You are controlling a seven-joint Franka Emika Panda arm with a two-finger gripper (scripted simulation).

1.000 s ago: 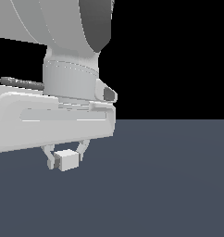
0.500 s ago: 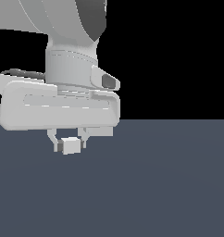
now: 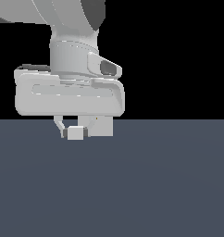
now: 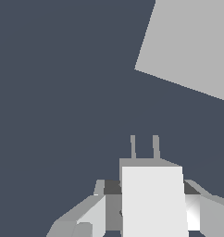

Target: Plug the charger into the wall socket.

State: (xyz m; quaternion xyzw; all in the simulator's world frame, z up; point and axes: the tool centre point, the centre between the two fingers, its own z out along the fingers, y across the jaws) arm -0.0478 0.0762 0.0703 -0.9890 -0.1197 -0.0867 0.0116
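My gripper (image 3: 75, 134) is shut on the charger (image 3: 75, 133), a small white cube, and holds it just above the dark floor. In the wrist view the charger (image 4: 152, 201) sits between my fingers (image 4: 91, 214), with two thin prongs (image 4: 144, 147) pointing away from the hand. The wall socket (image 4: 192, 44) is a flat light-grey plate ahead of the prongs, off to one side and apart from them; its orange dots do not show. In the exterior view a pale square (image 3: 102, 126), probably the socket, stands right behind the charger, partly hidden by the hand.
The dark grey-blue floor (image 3: 155, 185) spreads all around. The big white hand and arm (image 3: 70, 95) fill the upper part of the exterior view's left and hide what lies behind them.
The hand has risen and shifted towards the exterior view's right with the charger still gripped. The pale square now shows behind the charger.
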